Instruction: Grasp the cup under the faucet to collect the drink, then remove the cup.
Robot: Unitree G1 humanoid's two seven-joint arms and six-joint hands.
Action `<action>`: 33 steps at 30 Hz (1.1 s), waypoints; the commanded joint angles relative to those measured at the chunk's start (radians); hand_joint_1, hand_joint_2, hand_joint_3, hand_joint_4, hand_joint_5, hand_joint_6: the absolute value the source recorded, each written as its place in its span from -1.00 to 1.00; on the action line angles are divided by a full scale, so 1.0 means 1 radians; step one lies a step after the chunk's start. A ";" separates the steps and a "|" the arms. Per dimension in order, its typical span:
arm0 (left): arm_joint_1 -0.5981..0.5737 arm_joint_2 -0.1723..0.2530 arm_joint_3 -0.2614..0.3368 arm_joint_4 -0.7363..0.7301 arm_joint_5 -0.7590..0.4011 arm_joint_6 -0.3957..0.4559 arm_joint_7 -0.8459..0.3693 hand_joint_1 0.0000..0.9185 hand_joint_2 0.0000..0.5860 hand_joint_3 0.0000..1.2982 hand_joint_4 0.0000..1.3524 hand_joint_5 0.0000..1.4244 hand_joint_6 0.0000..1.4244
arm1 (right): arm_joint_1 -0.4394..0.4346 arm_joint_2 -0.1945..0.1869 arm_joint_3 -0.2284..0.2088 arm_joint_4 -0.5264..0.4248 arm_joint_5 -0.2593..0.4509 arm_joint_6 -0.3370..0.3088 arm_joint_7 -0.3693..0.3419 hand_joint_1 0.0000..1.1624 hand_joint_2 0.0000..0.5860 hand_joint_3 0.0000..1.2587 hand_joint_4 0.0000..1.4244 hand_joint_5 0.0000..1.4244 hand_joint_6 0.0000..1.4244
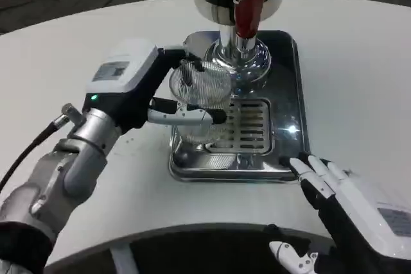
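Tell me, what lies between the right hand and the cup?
In the head view, the tray's slotted drain grate lies between the right hand and the cup.

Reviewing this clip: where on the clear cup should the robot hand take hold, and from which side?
Around the ribbed side wall of the cup, coming from the robot's left, as the left robot hand does. The cup is held up over the metal drip tray, the faucet hangs over the tray beside it, and the dispenser stands behind, so a side approach looks clearest.
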 commanded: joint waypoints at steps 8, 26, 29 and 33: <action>-0.092 -0.074 -0.082 0.091 0.039 0.006 0.154 0.11 -0.31 0.61 0.84 1.00 1.00 | 0.041 -0.021 -0.057 -0.040 0.055 -0.011 -0.011 -0.37 0.41 -0.88 -1.00 -1.00 -1.00; -0.132 -0.116 -0.136 0.151 0.035 0.067 0.133 -0.06 -0.60 0.32 0.40 0.72 0.94 | 0.064 -0.055 -0.122 -0.051 0.127 -0.014 -0.018 -0.38 0.40 -0.88 -1.00 -1.00 -1.00; -0.129 -0.109 -0.137 0.149 0.033 0.078 0.133 -0.15 -0.66 0.25 0.32 0.65 0.92 | 0.058 -0.059 -0.127 -0.043 0.139 -0.012 -0.020 -0.38 0.40 -0.88 -1.00 -1.00 -1.00; -0.129 -0.103 -0.137 0.148 0.031 0.087 0.125 -0.21 -0.69 0.18 0.24 0.57 0.93 | 0.048 -0.061 -0.130 -0.033 0.153 -0.011 -0.026 -0.38 0.39 -0.88 -1.00 -1.00 -1.00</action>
